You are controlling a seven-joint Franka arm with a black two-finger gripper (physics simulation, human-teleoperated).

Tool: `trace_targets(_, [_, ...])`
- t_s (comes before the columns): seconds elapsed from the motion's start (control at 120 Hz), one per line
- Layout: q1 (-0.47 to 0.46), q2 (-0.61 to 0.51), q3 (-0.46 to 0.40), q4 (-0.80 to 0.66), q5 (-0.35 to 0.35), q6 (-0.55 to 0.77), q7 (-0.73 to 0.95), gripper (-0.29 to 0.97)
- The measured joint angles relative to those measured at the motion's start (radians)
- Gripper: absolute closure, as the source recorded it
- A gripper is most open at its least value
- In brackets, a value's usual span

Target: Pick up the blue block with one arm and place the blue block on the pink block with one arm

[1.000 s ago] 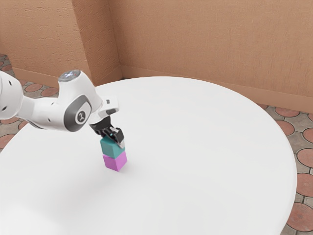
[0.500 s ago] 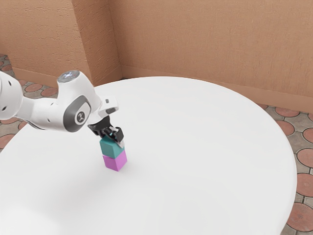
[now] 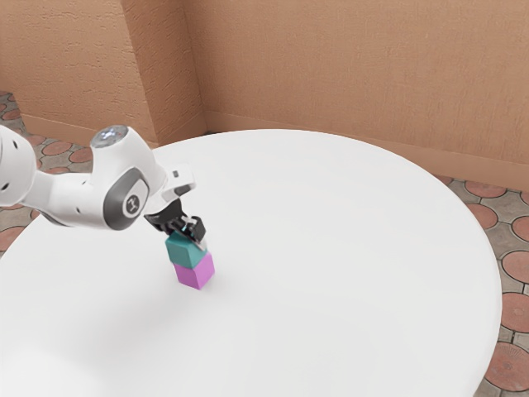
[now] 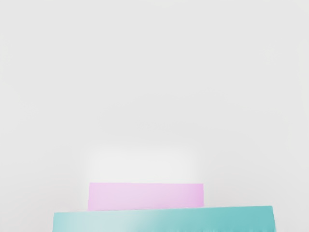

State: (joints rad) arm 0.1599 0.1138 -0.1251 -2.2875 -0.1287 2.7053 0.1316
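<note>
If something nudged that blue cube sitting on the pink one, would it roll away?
Probably not rolling: the small blue cube has flat faces and crisp edges. It looks rigid, edges straight beneath the black gripper. A sideways push might slide it off the similar-sized pink cube.

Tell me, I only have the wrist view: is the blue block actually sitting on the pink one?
Observer: Yes. In the exterior view the blue block stands on top of the pink block.
Operator: Where is the gripper?
Observer: The gripper is right at the blue block's top, with the arm coming in from the exterior view's left.
Operator: Is the stack near an edge?
Observer: No, it stands well inside the round table's rim.
</note>
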Motion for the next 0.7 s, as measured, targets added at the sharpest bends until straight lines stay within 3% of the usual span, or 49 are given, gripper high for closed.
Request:
trace_targets(0.325, [0.000, -0.020, 0.008, -0.012, 0.000, 0.008, 0.005, 0.39])
trace_targets(0.7, [0.001, 0.040, 0.023, 0.038, 0.006, 0.013, 0.016, 0.39])
